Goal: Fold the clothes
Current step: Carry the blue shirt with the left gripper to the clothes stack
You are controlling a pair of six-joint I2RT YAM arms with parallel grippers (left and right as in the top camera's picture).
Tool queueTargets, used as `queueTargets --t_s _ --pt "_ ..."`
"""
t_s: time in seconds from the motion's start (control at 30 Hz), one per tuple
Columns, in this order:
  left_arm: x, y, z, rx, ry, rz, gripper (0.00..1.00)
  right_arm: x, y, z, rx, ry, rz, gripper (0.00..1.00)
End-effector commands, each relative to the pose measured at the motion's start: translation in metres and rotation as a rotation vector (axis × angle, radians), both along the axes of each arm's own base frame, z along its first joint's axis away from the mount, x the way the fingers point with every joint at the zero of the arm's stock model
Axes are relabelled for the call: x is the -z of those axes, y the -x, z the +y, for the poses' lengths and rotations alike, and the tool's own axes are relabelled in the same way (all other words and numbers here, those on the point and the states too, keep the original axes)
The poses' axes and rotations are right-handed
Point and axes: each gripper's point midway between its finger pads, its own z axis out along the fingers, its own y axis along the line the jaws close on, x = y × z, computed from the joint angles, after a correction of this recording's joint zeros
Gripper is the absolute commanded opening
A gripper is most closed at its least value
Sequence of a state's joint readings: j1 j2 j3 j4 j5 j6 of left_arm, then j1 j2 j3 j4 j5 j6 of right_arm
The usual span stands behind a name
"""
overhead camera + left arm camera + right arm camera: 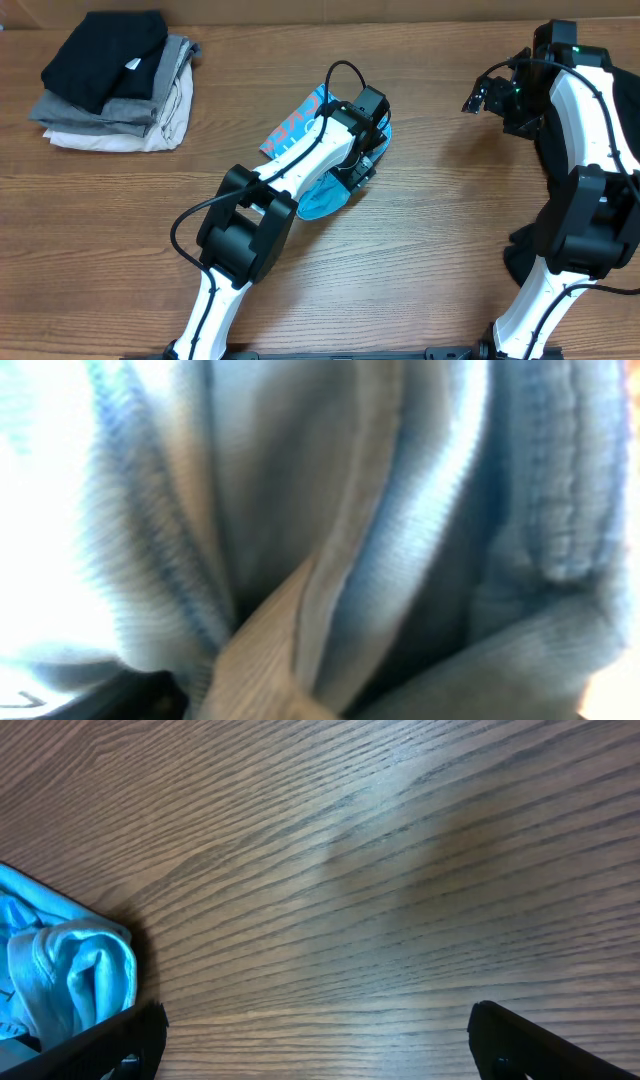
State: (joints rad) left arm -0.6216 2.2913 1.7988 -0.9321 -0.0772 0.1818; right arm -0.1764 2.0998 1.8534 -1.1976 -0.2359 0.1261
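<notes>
The light blue T-shirt (318, 200) with white and red-pink lettering lies bunched at the table's middle. My left gripper (358, 170) is down on it. In the left wrist view, gathered blue folds (420, 510) fill the frame and hide the fingers, running in toward the jaws. My right gripper (478, 100) is open and empty above bare wood (318, 1020), to the right of the shirt. A rolled edge of the shirt shows at the left of the right wrist view (70, 970). The loose black garment (522, 258) lies at the right edge, mostly hidden behind the right arm.
A neat pile of black, grey and beige garments (115, 80) sits at the far left corner. The wooden table (450, 220) shows between the shirt and the right arm. The left arm's cable loops over the shirt.
</notes>
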Motion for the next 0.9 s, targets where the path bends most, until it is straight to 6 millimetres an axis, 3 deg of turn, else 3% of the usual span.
queueTargets --t_s 0.0,0.1,0.13,0.3,0.6,0.87 --pt "0.045 0.008 0.009 0.013 -0.028 0.043 0.49 -0.004 -0.004 -0.003 0.002 0.005 -0.015 1.00" --pt "0.043 -0.005 0.018 -0.035 -0.079 -0.025 0.10 -0.004 -0.004 -0.003 0.002 0.005 -0.015 1.00" --pt "0.041 -0.010 0.024 -0.065 -0.113 -0.058 0.04 -0.004 -0.004 -0.003 0.002 0.005 -0.015 1.00" --pt "0.011 -0.029 0.046 -0.130 -0.218 -0.140 0.04 -0.003 -0.003 -0.002 0.002 0.005 -0.012 1.00" --pt "-0.119 -0.078 0.088 -0.271 -0.164 -0.213 0.04 -0.003 -0.001 -0.002 0.002 0.003 -0.003 1.00" --pt "-0.247 -0.101 0.155 -0.347 -0.091 -0.400 0.04 -0.003 0.000 -0.002 0.002 0.002 0.001 1.00"
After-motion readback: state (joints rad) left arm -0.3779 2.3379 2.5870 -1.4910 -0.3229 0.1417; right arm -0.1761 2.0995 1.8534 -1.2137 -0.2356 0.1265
